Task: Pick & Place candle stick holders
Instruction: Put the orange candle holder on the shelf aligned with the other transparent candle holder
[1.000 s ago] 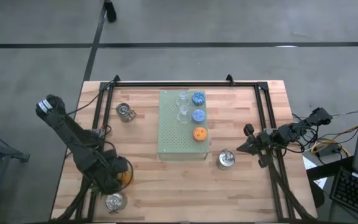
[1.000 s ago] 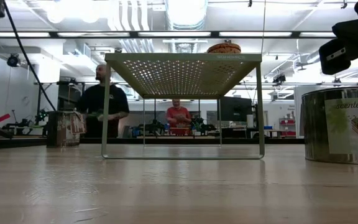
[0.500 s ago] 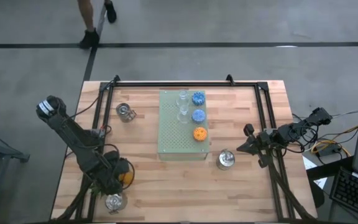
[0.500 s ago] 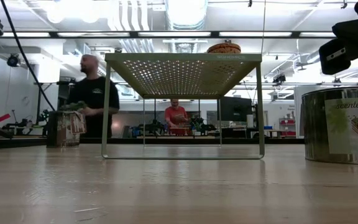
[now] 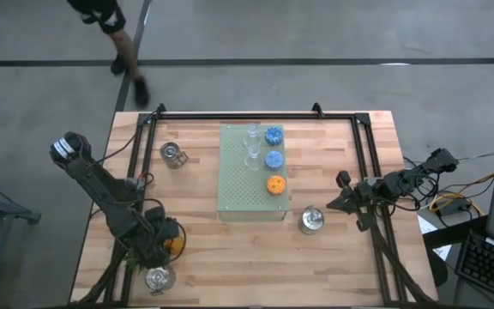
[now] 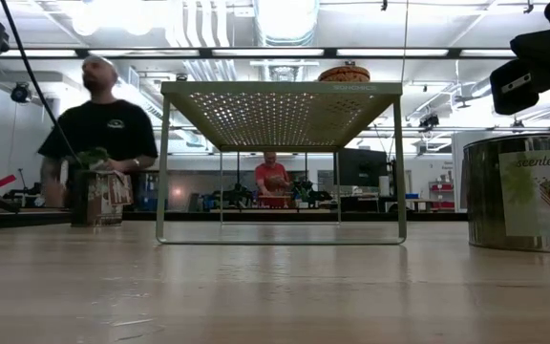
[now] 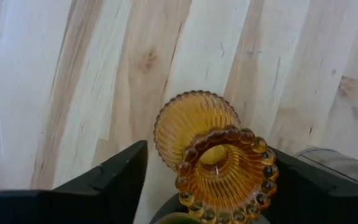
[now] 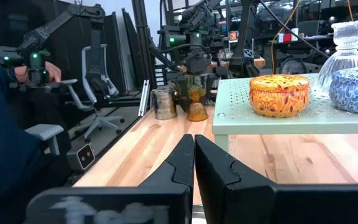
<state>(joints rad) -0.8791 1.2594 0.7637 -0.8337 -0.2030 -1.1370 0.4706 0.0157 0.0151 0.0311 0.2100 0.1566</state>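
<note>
An amber ribbed holder with a beaded rim [image 7: 213, 162] stands on the table near its front left [image 5: 175, 245]. My left gripper [image 5: 163, 243] hangs over it, open, one finger on each side. My right gripper [image 8: 193, 155] is shut and empty at the table's right [image 5: 333, 203]. Two blue holders [image 5: 273, 147], an orange one [image 5: 275, 184] and two clear glass ones [image 5: 253, 146] stand on the pale green board [image 5: 234, 184]. Silver holders stand at the front left [image 5: 157, 279], far left [image 5: 172, 154] and right of the board [image 5: 311, 221]. My left gripper's fingers [image 7: 114, 180] come from above on either side of the amber holder's beaded rim [image 7: 185, 171]. A gap shows on one side; on the other the finger lies right by the rim, and I cannot tell whether it touches.
The board stands on legs above the table [image 6: 280, 91]. A black frame rail [image 5: 256, 114] runs along the far edge and both sides. People stand beyond the far edge [image 6: 103, 124]. Bare wood lies in front of the board [image 5: 238, 257].
My left gripper has come down a little over the amber holder, which has stayed in place. A person beyond the far edge has walked along it.
</note>
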